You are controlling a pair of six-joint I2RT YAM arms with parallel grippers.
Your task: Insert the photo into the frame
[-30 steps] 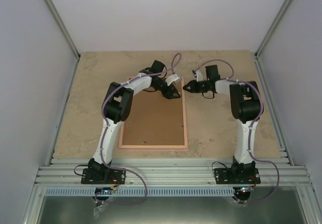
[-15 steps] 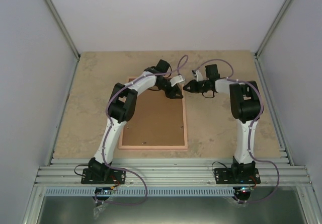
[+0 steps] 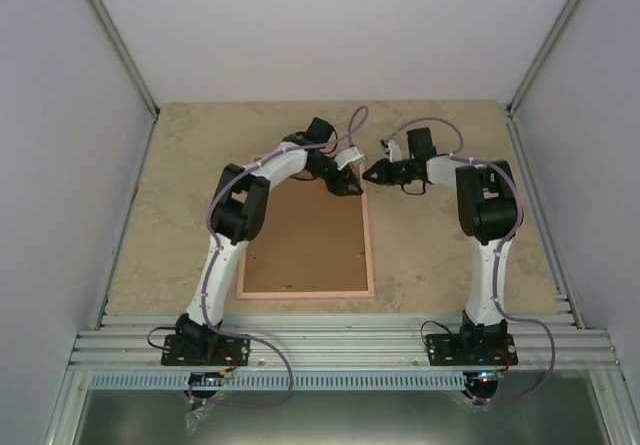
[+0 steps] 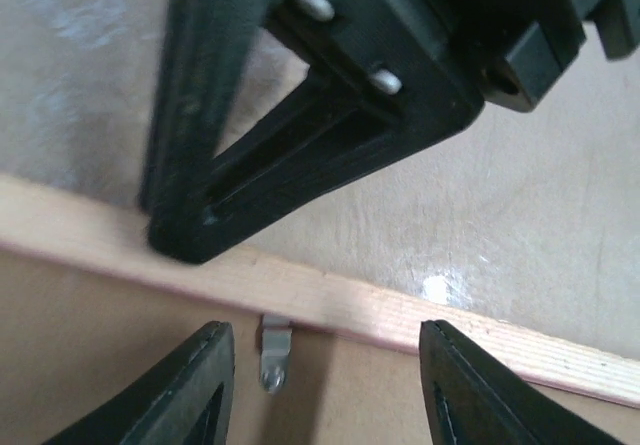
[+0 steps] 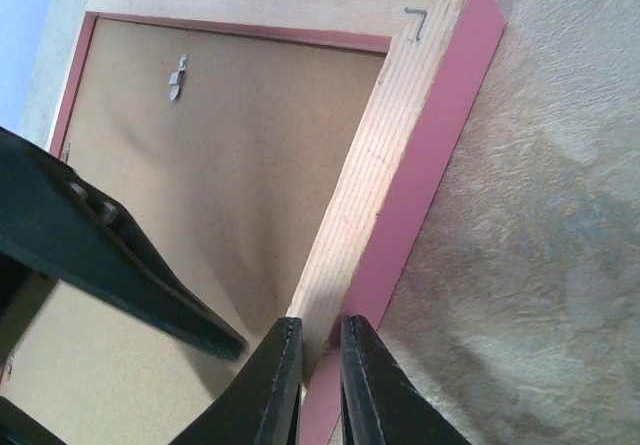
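Pink frame point(image 3: 368, 240) lies face down on the table point(image 3: 450, 255), backing board point(image 3: 305, 235) up; left jaws hang half open and empty astride a metal tab point(image 4: 274, 350) beside its rim, right jaws, almost closed and empty, touching that rim.

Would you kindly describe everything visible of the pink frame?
The frame lies flat, face down on the table, long sides running front to back. Its outer edge is pink, its back rim pale bare wood. A brown backing board fills it, with a small metal tab at the right rail. The right gripper touches the rail near its far right corner; the open left gripper straddles the tab.
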